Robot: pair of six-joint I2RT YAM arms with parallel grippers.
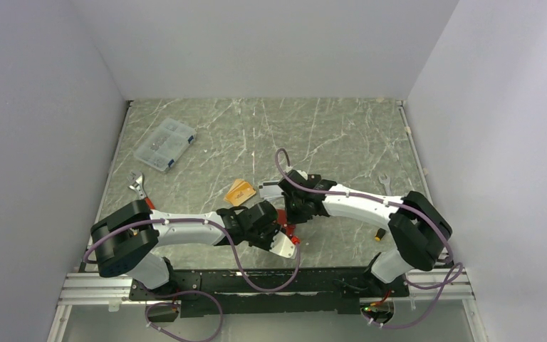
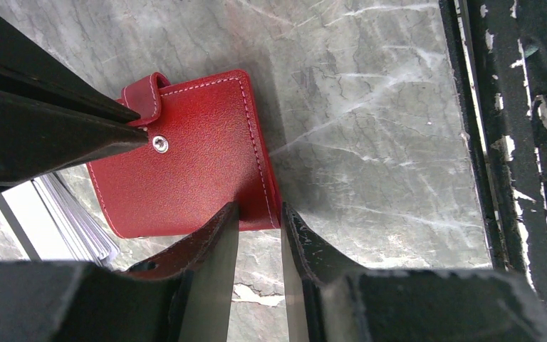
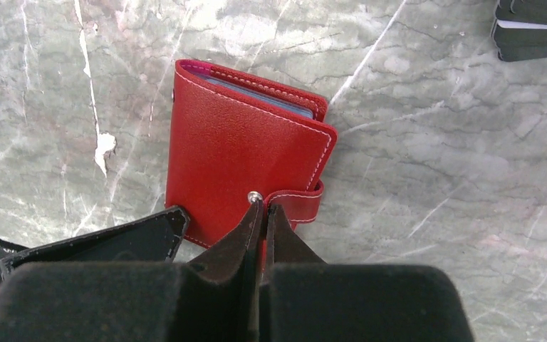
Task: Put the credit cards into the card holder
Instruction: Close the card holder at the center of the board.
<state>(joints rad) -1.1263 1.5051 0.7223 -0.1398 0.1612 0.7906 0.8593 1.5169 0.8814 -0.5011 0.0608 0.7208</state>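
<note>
The red card holder (image 2: 192, 167) lies closed on the marble table, mostly hidden between the two grippers in the top view (image 1: 293, 235). My left gripper (image 2: 256, 210) is shut narrowly on its lower corner edge. My right gripper (image 3: 263, 203) is shut on the snap tab (image 3: 299, 203) next to the metal snap. Both grippers meet over the holder, the left (image 1: 274, 229) and the right (image 1: 293, 219). Gold-orange credit cards (image 1: 241, 192) lie behind the left gripper. A stack of silver-white cards (image 2: 64, 214) lies beside the holder and also shows in the top view (image 1: 283, 246).
A clear compartment box (image 1: 164, 144) sits at the back left. One wrench (image 1: 137, 185) lies at the left and another (image 1: 384, 184) at the right. A small black rectangle (image 3: 534, 28) lies beyond the holder. The black rail (image 2: 520, 142) marks the near table edge.
</note>
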